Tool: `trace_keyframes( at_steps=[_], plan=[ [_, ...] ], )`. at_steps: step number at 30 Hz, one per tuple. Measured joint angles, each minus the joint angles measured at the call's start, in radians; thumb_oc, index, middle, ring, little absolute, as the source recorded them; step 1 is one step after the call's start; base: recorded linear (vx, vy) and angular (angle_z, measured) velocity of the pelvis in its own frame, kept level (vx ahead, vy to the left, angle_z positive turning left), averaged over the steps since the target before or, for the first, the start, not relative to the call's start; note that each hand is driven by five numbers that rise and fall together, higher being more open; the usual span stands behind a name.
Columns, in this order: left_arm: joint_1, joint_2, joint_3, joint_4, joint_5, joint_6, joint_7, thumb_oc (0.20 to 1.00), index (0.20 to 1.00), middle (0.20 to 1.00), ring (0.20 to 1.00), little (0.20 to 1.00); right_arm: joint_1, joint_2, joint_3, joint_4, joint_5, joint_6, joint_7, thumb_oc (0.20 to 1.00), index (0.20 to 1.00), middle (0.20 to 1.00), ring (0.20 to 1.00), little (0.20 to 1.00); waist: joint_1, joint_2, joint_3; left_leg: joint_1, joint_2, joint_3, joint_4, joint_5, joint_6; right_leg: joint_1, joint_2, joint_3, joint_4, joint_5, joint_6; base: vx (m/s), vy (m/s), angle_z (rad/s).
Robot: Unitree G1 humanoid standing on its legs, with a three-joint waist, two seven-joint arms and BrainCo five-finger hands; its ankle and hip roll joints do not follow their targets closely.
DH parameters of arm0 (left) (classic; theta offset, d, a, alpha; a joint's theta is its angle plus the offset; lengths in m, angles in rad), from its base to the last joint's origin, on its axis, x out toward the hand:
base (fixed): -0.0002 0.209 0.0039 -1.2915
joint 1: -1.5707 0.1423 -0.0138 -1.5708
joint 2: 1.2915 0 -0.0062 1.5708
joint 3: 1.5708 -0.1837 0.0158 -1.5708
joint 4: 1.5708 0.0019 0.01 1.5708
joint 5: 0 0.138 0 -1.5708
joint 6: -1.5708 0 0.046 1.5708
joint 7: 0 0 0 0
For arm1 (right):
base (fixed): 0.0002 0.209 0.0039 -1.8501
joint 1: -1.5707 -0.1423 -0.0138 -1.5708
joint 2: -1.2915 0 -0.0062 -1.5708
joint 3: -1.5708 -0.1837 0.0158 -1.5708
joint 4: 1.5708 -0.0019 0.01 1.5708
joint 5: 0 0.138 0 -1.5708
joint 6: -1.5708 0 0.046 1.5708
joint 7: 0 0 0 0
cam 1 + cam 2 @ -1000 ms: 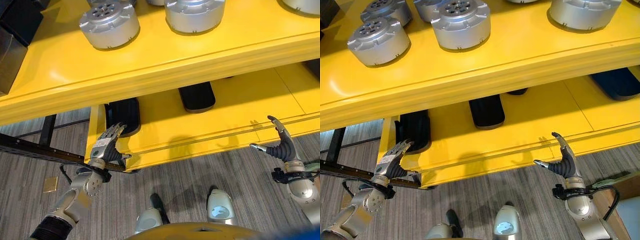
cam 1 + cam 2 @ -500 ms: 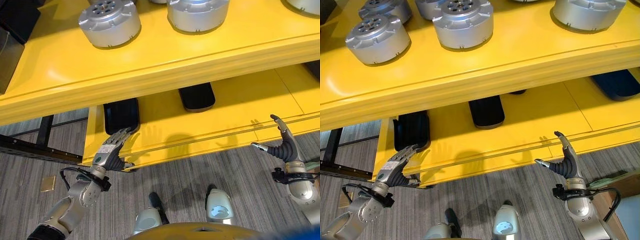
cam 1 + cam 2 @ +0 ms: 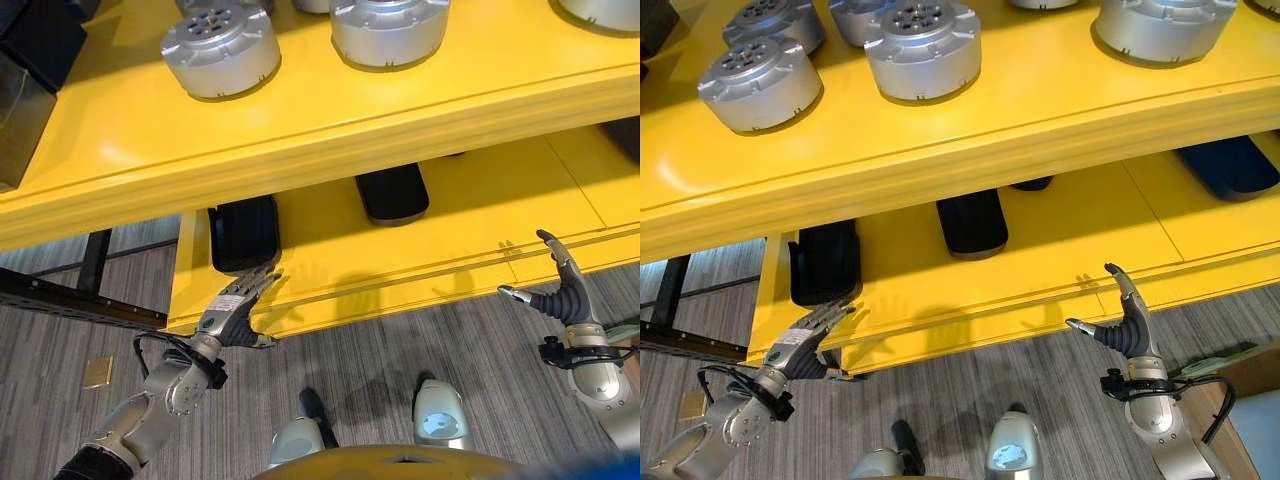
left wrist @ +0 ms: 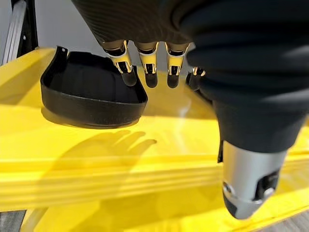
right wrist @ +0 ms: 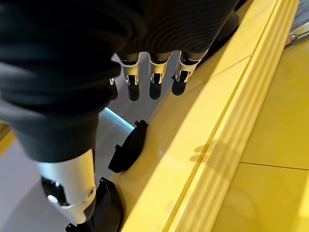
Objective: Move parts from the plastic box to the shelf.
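Before the yellow shelf, both hands' fingers spread, empty.

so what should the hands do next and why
Probably draw both hands back toward the parts supply. The left hand and right hand hover open and empty by the lower yellow shelf's front edge, while round silver metal parts already sit on the upper yellow shelf; nothing is in hand to place.

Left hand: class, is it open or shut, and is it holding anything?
Open and empty: the left hand has straight fingers spread over the lower shelf.
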State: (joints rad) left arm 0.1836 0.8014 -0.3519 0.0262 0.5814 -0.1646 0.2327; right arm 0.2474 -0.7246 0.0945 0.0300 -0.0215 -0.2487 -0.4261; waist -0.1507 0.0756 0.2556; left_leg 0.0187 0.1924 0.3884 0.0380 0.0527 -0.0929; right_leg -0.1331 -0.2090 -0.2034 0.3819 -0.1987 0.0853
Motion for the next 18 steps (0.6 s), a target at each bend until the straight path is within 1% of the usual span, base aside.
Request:
trace_keyframes(
  at_steps=[6, 10, 13, 18],
  plan=[
    [-0.041, 0.000, -0.027, 0.013, -0.001, -0.006, -0.060, 1.000, 1.000, 1.000, 1.000, 1.000, -0.015, 0.000, 0.006, 0.007, -0.001, 0.000, 0.005, 1.000, 1.000, 1.000, 1.000, 1.000, -0.007, 0.006, -0.005, 0.001, 0.000, 0.012, 0.001, 0.000, 0.000, -0.007, 0.000, 0.009, 0.001, 0.003, 0.001, 0.01, 0.008, -0.03],
    [-0.050, 0.000, -0.052, 0.013, -0.001, 0.003, -0.110, 1.000, 1.000, 1.000, 1.000, 1.000, -0.014, 0.000, 0.007, 0.007, -0.001, 0.000, 0.011, 1.000, 1.000, 1.000, 1.000, 1.000, -0.022, 0.007, -0.005, 0.001, 0.000, 0.013, 0.000, 0.000, 0.000, -0.008, 0.000, 0.009, 0.001, 0.004, 0.001, 0.01, 0.003, -0.01],
    [-0.054, 0.000, -0.072, 0.022, -0.001, 0.058, -0.122, 1.000, 1.000, 1.000, 1.000, 1.000, -0.014, 0.000, 0.010, 0.007, -0.001, 0.000, 0.013, 1.000, 1.000, 1.000, 1.000, 1.000, -0.025, 0.007, -0.005, 0.002, 0.000, 0.013, 0.000, 0.000, 0.000, -0.008, 0.001, 0.010, 0.000, 0.004, 0.001, 0.04, -0.005, -0.01],
    [-0.080, -0.012, -0.092, 0.140, 0.004, 0.167, -0.126, 1.000, 1.000, 1.000, 1.000, 1.000, -0.018, 0.000, 0.015, 0.007, 0.000, 0.001, 0.030, 1.000, 1.000, 1.000, 1.000, 1.000, -0.025, 0.007, -0.005, 0.003, 0.000, 0.014, 0.000, 0.000, 0.000, -0.008, 0.002, 0.014, 0.000, 0.005, 0.001, 0.01, -0.002, 0.00]
  ],
)
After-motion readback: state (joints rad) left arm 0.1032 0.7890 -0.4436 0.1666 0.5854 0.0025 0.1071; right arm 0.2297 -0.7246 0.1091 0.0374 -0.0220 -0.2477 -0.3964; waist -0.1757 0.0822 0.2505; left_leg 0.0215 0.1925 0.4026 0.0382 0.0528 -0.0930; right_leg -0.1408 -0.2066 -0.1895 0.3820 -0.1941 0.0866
